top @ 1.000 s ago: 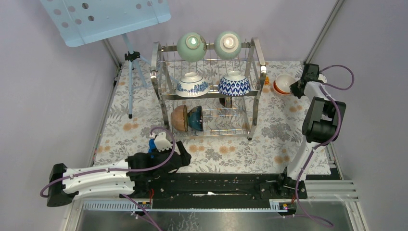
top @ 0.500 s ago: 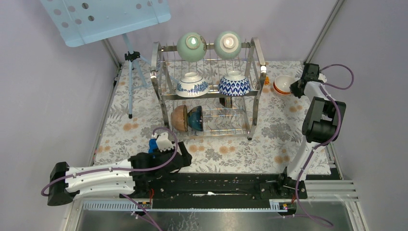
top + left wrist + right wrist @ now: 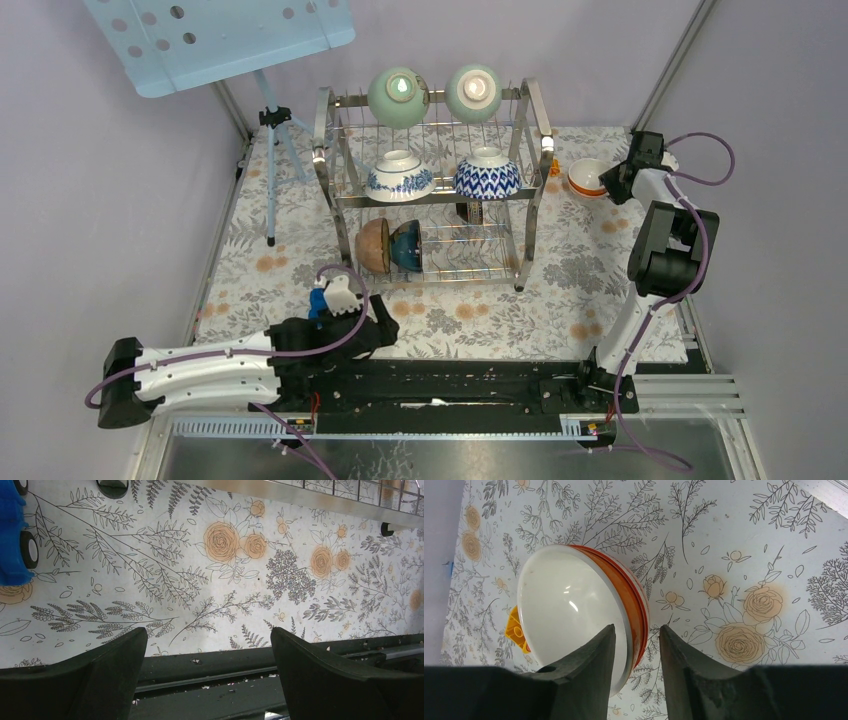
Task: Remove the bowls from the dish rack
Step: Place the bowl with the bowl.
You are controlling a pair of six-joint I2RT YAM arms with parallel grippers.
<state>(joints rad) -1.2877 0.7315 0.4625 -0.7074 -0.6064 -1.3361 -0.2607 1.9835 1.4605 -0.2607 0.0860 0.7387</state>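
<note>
Underneath everything lies the flower-printed bench (image 3: 480, 320). Nearest its front edge, my left hand (image 3: 207, 645) hangs low, fingers spread wide with nothing between them. Beyond stands the dish rack (image 3: 440, 199): brown bowl (image 3: 372, 246) and dark teal bowl (image 3: 406, 246) on edge on the bottom tier, two blue-and-white bowls (image 3: 400, 178) (image 3: 487, 175) upside down above them, two pale green bowls (image 3: 397, 96) (image 3: 473, 92) on top. Far right, off the rack, my right hand (image 3: 636, 630) is letting go of the tilted orange-white bowl's rim.
</note>
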